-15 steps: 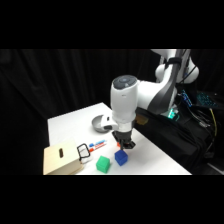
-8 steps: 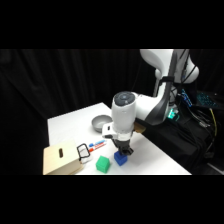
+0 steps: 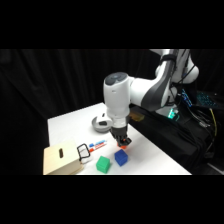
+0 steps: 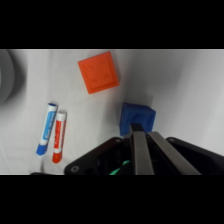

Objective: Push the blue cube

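The blue cube (image 3: 121, 157) lies near the table's front edge, with a green cube (image 3: 103, 164) to its left. My gripper (image 3: 121, 142) hangs just above and behind the blue cube. It partly hides an orange-red cube (image 3: 124, 147). In the wrist view the blue cube (image 4: 137, 119) sits right at the tips of my gripper (image 4: 141, 133), whose fingers (image 4: 137, 152) are shut together with nothing between them. The orange-red cube (image 4: 99, 72) lies beyond it.
A grey bowl (image 3: 101, 123) stands behind the gripper. A blue marker (image 4: 46, 128) and a red marker (image 4: 59, 136) lie side by side to the left. At the front left stands a wooden box (image 3: 61, 160) with a black clip (image 3: 83, 152) beside it.
The arm dipped toward the blue cube, then came back up a little and shifted left. The blue cube has hardly moved.
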